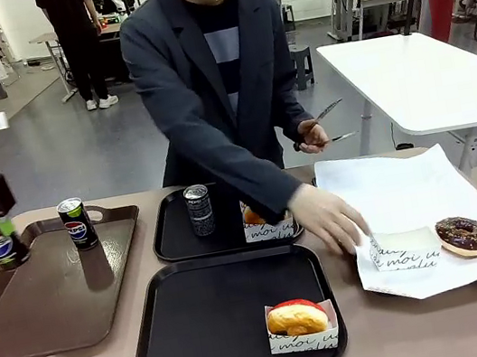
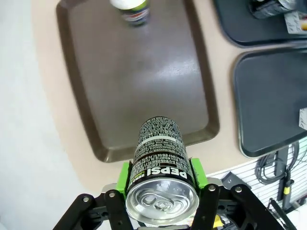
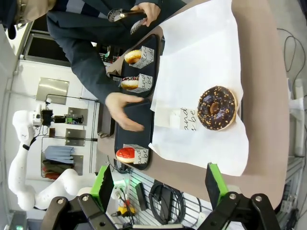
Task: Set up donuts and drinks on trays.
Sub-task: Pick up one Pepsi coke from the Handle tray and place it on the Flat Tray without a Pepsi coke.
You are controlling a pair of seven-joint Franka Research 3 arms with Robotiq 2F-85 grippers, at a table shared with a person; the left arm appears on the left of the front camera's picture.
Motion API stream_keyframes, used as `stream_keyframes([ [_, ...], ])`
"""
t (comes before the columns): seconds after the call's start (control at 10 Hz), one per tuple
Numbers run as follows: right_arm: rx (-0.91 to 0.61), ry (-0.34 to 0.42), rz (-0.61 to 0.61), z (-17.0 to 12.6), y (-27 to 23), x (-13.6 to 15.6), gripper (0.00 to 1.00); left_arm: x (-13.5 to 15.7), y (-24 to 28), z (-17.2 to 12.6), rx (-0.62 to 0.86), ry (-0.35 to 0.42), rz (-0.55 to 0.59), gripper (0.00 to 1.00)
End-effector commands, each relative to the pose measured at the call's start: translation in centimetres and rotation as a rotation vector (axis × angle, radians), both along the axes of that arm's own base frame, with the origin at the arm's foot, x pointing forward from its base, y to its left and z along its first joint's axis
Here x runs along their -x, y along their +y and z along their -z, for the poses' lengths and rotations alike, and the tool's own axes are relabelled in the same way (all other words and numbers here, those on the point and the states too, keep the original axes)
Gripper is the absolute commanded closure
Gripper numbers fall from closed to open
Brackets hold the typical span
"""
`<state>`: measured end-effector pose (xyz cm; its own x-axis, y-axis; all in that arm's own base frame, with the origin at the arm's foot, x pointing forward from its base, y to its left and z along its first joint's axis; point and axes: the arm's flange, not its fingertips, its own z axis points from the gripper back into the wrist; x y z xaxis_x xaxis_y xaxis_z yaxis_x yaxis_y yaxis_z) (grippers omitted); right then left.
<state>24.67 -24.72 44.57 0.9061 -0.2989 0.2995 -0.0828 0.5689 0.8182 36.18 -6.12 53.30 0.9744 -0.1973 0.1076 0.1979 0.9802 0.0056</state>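
Observation:
My left gripper (image 1: 0,244) is shut on a black Pepsi can (image 2: 160,165), held above the brown tray (image 2: 139,76); its green pads (image 2: 125,173) press both sides of the can. A second Pepsi can (image 1: 77,224) stands on that tray. The far black tray (image 1: 175,235) carries a dark can (image 1: 199,210) and two boxed donuts (image 1: 264,220). On the near black tray (image 1: 199,323) sits a boxed red-topped donut (image 1: 299,319). My right gripper (image 3: 159,187) hangs open above the table edge, near a chocolate donut (image 3: 217,108).
The chocolate donut (image 1: 464,235) and an empty white box (image 1: 402,252) lie on white paper (image 1: 405,187) at the right. The person's hand (image 1: 329,218) reaches over the paper toward that box; the other hand holds tongs (image 1: 326,125).

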Motion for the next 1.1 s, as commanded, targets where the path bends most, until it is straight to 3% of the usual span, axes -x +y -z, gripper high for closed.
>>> stream_keyframes([
  [0.0, -0.025, -0.036, 0.002, 0.0, 0.0, -0.2, 0.00, 0.9, -3.2, 0.3, 0.004, -0.052, 0.109, 0.42],
  [0.4, -0.025, -0.036, 0.002, 0.0, 0.0, -0.2, 0.00, 1.9, -10.7, 1.3, -0.044, -0.049, 0.293, 0.42],
  [0.6, -0.025, -0.036, 0.002, 0.0, 0.0, -0.2, 0.00, 2.7, -12.0, 1.3, -0.063, -0.016, 0.305, 0.42],
  [1.0, -0.025, -0.036, 0.002, 0.0, 0.0, -0.2, 0.00, 2.6, -11.5, 1.6, -0.059, -0.027, 0.281, 0.42],
])
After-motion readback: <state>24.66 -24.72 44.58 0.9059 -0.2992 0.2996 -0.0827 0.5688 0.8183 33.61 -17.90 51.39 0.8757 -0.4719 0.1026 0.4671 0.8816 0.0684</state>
